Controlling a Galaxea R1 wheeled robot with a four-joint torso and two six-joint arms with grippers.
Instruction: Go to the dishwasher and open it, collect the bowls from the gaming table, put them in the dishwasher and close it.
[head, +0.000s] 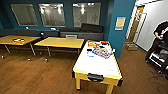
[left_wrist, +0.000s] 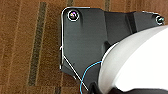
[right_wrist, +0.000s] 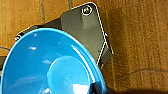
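Nearest to us are the two bowls we carry above the wooden floor. The left gripper is clamped on the rim of a white bowl, whose pale curve bulges up close to the left wrist camera; a thin blue cable loops across the dark plate beside it. The right gripper grips the rim of a blue bowl, which is tilted with its hollow open toward the right wrist camera. At each rim we make out only a dark finger tip, pressed to the edge.

In the head view, just ahead at 12 o'clock, stands a white-topped table with yellow sides and legs and a dark slot at its near end. A cluster of colourful things lies at its far end; we cannot tell what they are.

Further off, at 10 and 11 o'clock, two yellow-topped tables stand side by side. At 3 o'clock a person in dark clothes bends over a dark rig.

Farthest back, a dark bench runs along the teal wall under three windows, and at 1 o'clock a teal pillar bears a yellow notice.
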